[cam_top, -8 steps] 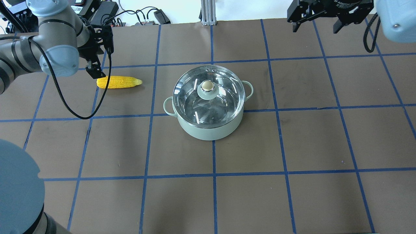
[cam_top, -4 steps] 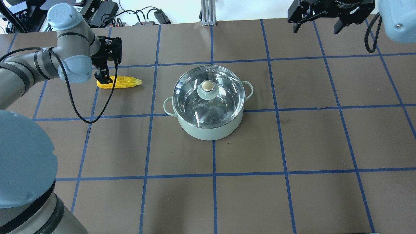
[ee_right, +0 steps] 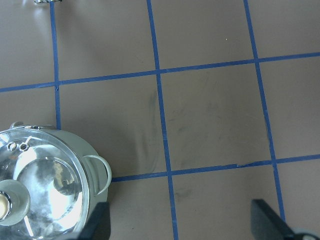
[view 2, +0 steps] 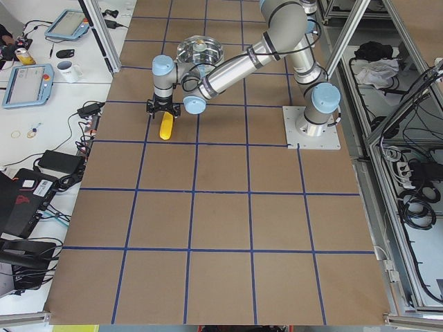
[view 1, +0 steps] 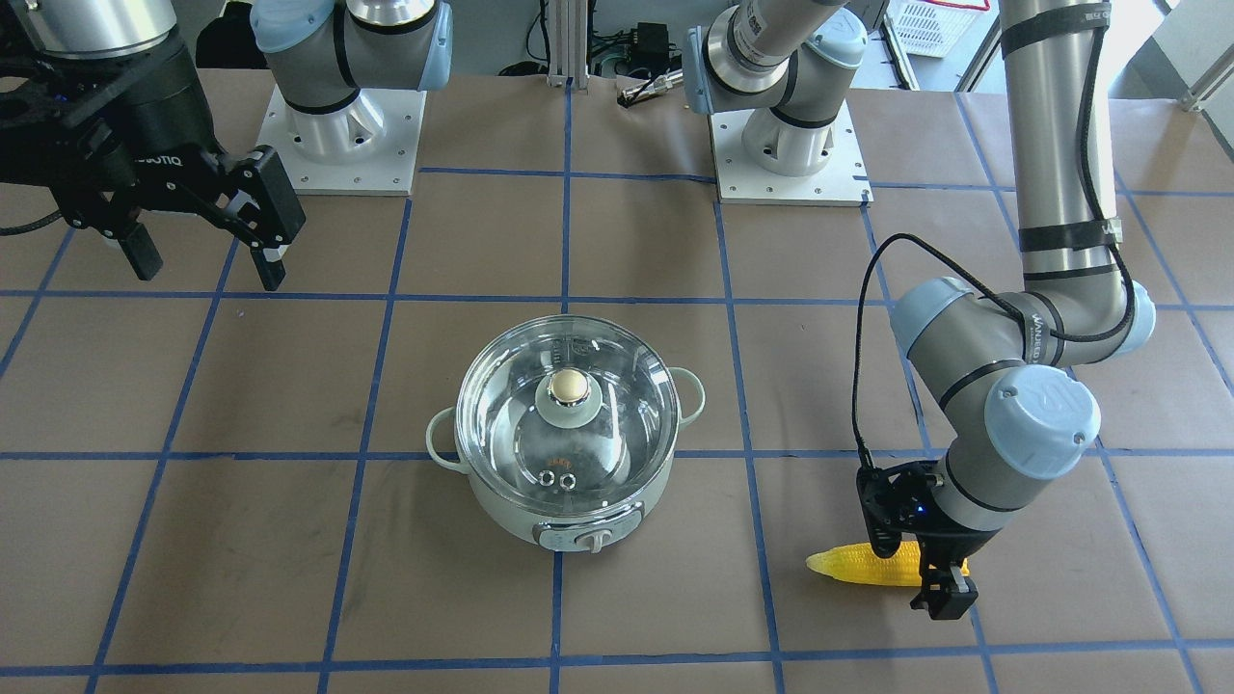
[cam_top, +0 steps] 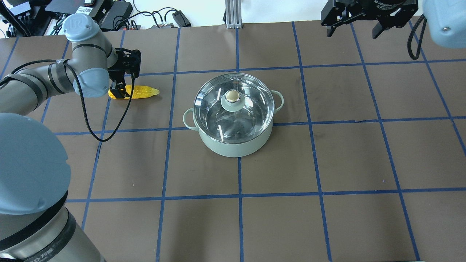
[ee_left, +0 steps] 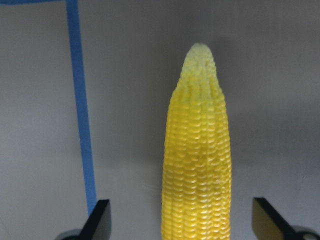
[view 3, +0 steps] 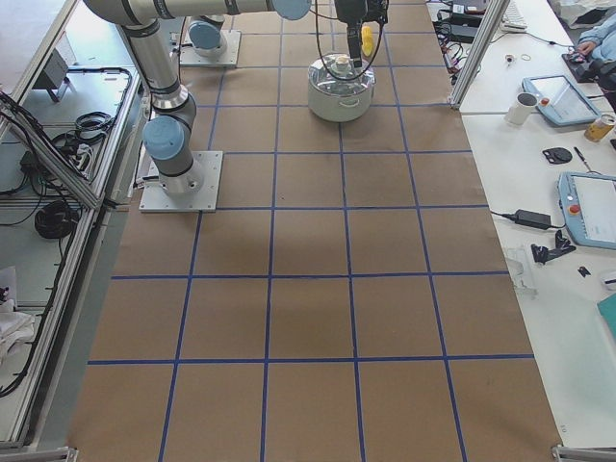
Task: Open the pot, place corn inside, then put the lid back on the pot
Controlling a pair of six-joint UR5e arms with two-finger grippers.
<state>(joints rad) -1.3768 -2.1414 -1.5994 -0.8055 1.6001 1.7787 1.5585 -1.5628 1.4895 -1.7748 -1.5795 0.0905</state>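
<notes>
The pale mint-green pot (cam_top: 236, 147) stands mid-table with the glass lid (cam_top: 214, 109) seated on it, cream knob up. It also shows in the front view (view 1: 588, 528) and in the right wrist view (ee_right: 92, 172). The yellow corn (cam_top: 142, 91) lies on the table to the pot's left, tip toward the pot. My left gripper (cam_top: 122, 86) is open and low over the corn's thick end, one finger on each side, as the left wrist view (ee_left: 182, 225) shows. My right gripper (cam_top: 351, 27) is open and empty, high at the far right.
The table is brown paper with blue tape grid lines (cam_top: 238, 69). Cables and electronics (cam_top: 120, 11) lie beyond the far edge. A metal post (cam_top: 231, 12) stands at the far middle. Both arm bases (view 1: 786, 154) are bolted near the robot side.
My left arm has swung right and down, bringing its open gripper from high above the corn's thick end to low over it. The corn, pot, lid and right gripper have not moved.
</notes>
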